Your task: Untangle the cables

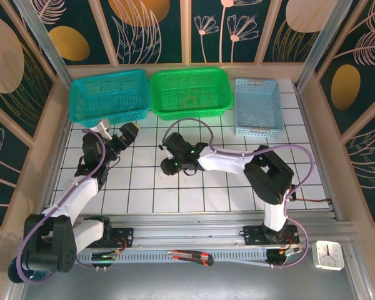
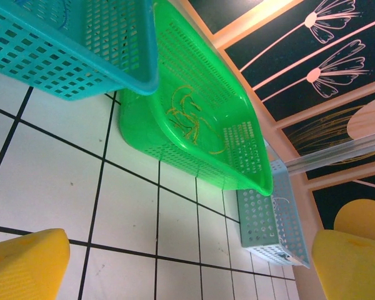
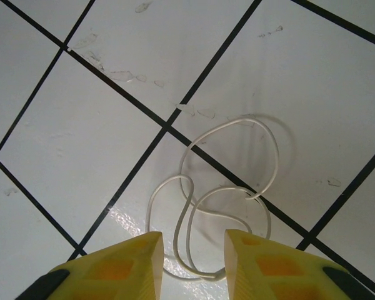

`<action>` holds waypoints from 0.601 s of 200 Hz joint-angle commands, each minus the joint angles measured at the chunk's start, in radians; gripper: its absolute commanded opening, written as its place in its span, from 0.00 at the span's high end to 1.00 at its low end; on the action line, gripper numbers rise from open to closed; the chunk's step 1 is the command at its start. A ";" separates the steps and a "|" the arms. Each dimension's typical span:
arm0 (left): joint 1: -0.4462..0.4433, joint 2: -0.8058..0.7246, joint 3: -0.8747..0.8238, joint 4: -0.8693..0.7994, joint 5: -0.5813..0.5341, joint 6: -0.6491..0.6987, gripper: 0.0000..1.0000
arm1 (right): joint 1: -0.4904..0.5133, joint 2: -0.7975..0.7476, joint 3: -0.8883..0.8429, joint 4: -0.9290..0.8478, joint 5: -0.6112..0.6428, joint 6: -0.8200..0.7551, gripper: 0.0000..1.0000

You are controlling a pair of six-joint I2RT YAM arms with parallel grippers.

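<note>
1. Now, a thin white wire (image 3: 277, 159) is looped limply on glossy tile (image 3: 81, 144).
2. Its lowest loop is straddled by the right gripper (image 3: 194, 240), narrowly parted, nothing pinched.
3. The left gripper (image 2: 189, 236) is spread wide, empty.

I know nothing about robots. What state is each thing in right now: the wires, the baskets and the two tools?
white cable, loose on the table, looped over itself.
right tool, open, fingers either side of the white cable's near loop.
left tool, wide open, holding nothing.
green basket, upright, holding the yellow cables.
light blue basket, upright, thin white wire inside.
teal basket, upright, contents unclear.
</note>
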 commanded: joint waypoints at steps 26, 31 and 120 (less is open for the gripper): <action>-0.002 0.002 -0.004 0.033 -0.001 -0.022 0.01 | 0.011 0.049 0.035 -0.032 0.000 -0.027 0.68; -0.001 0.003 -0.002 0.033 0.000 -0.022 0.01 | 0.011 0.051 0.034 -0.033 -0.002 -0.026 0.68; -0.001 0.005 -0.005 0.042 0.016 -0.011 0.01 | 0.003 0.102 0.031 -0.014 -0.017 -0.015 0.94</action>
